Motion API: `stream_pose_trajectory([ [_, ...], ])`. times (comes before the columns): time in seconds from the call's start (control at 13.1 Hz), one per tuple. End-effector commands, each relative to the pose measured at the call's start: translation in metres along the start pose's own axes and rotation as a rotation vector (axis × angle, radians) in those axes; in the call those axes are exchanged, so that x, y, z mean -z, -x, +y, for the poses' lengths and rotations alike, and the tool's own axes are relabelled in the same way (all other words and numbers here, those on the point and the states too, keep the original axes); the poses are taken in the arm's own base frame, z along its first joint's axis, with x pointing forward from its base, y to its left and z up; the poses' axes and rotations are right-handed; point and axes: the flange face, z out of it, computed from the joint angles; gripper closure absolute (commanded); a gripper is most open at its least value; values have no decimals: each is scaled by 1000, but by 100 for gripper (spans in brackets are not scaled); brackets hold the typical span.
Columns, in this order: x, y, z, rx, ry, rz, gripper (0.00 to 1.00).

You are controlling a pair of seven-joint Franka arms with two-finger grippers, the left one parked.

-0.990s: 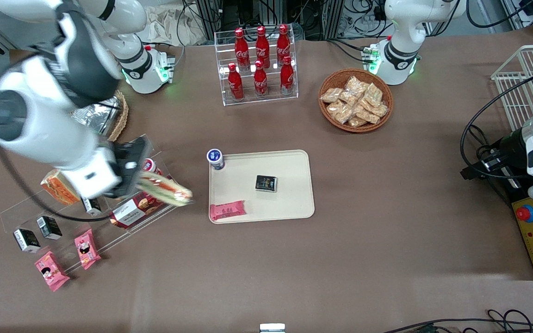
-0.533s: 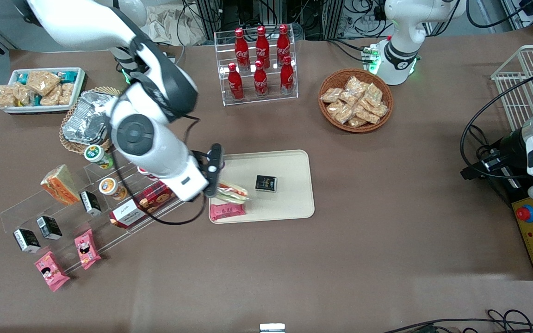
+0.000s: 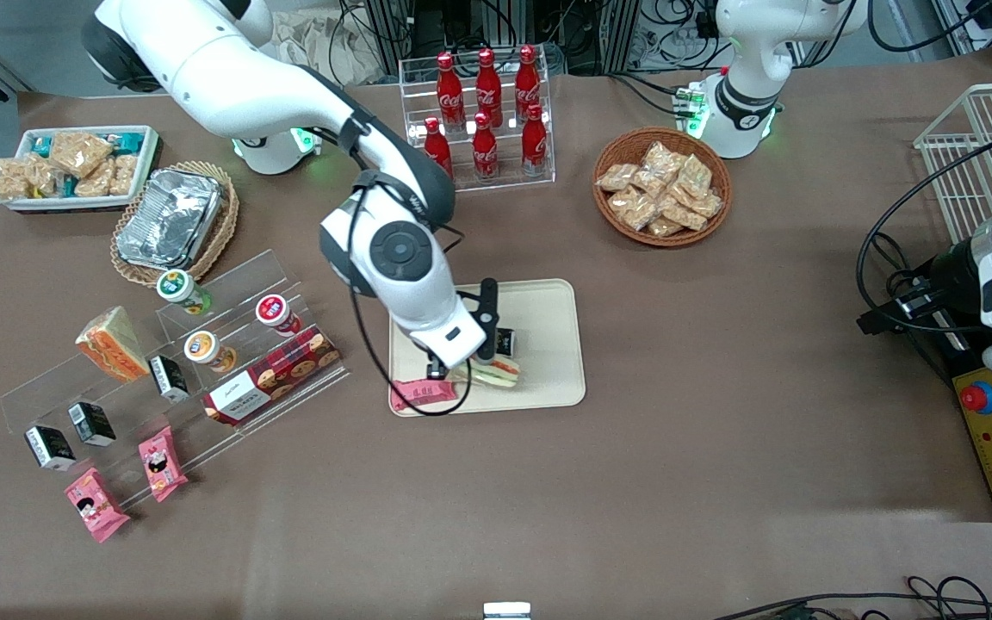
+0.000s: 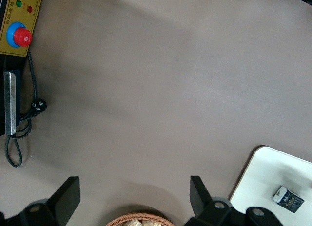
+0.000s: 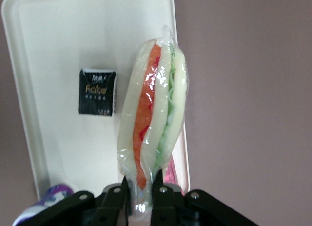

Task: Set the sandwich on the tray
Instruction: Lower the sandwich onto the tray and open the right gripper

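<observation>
The clear-wrapped sandwich (image 3: 496,371) (image 5: 153,114), pale bread with red and green filling, hangs in my right gripper (image 3: 464,368) (image 5: 141,184), which is shut on its wrapped end. It is over the edge of the cream tray (image 3: 548,344) (image 5: 58,36) nearest the front camera, beside the black packet (image 3: 503,342) (image 5: 97,92). I cannot tell whether the sandwich touches the tray. The tray also shows in the left wrist view (image 4: 265,175).
On the tray lie a pink snack packet (image 3: 421,393) and the black packet. A purple-lidded cup (image 5: 46,197) stands at a tray corner. An acrylic stepped rack (image 3: 177,344) with an orange-brown wedge (image 3: 113,344), cups and a biscuit box lies toward the working arm's end. The cola rack (image 3: 483,120) and snack basket (image 3: 661,187) stand farther back.
My right gripper has carried the sandwich from above the acrylic rack over to the tray, ending near the black packet. The arm now covers the tray's cup corner.
</observation>
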Motion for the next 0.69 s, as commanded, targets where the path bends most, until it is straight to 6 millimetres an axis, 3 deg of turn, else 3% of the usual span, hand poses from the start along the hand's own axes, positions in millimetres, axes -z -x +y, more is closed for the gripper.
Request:
stream_pose_trajectory([
  [0.0, -19, -28, -13, 2, 70, -8, 82],
  [0.38, -66, -42, -19, 55, 110, 6, 81],
  [0.61, -75, -43, -19, 72, 129, 1, 74],
])
